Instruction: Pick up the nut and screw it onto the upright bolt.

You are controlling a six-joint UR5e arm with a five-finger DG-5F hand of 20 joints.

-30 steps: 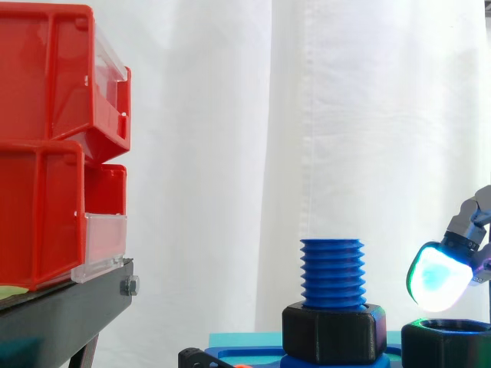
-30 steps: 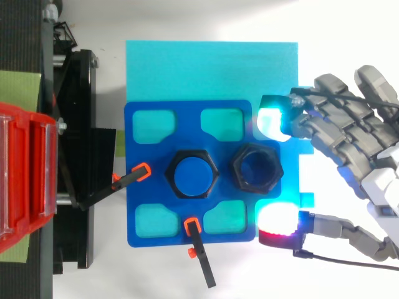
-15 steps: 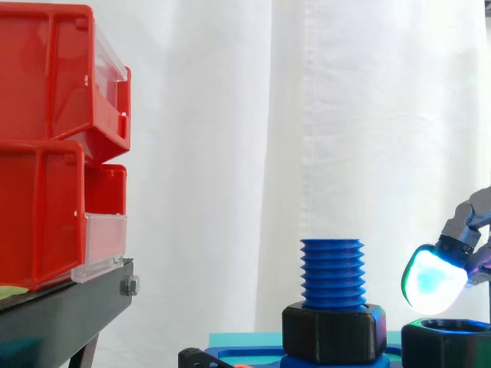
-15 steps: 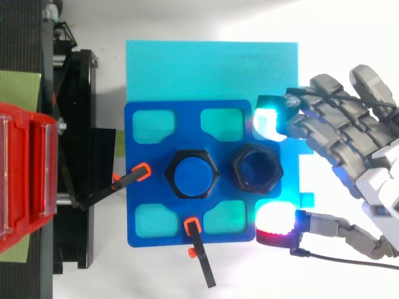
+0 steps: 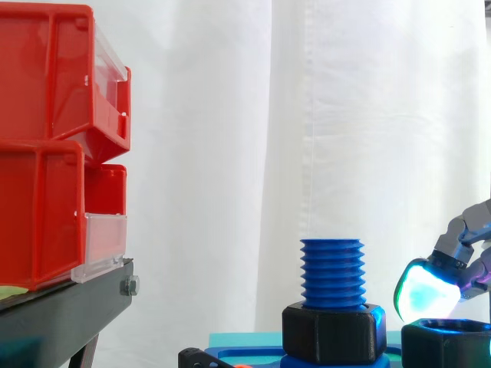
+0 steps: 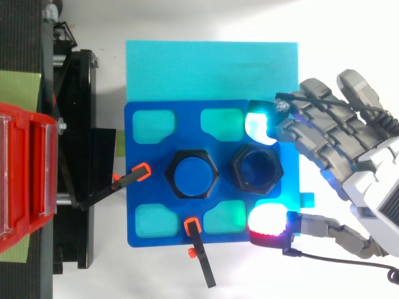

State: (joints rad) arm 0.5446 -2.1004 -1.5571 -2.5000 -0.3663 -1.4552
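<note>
A loose black hex nut point(image 6: 255, 168) point(image 5: 446, 345) lies on the blue plate point(image 6: 144, 149), to the right of the upright blue bolt point(image 6: 191, 174) point(image 5: 331, 274). A second black nut point(image 5: 334, 333) sits round the bolt's base. My hand point(image 6: 340, 156) reaches in from the right, open, its fingers spread on either side of the loose nut. One glowing cyan fingertip point(image 6: 257, 126) point(image 5: 424, 287) hangs just beyond the nut, and the thumb's white-red pad point(image 6: 268, 221) glows on the near side. Neither pad touches the nut.
Red bins point(image 5: 54, 146) stand on a black stand point(image 5: 61, 310) at the left. The blue plate rests on a cyan sheet point(image 6: 212, 68). Two black clamps with orange tips point(image 6: 134, 176) point(image 6: 198, 249) hold the plate at its left and front edges.
My hand has moved left and lower toward the loose nut; the cyan fingertip and thumb pad now flank it more closely. Nut and bolt have not moved.
</note>
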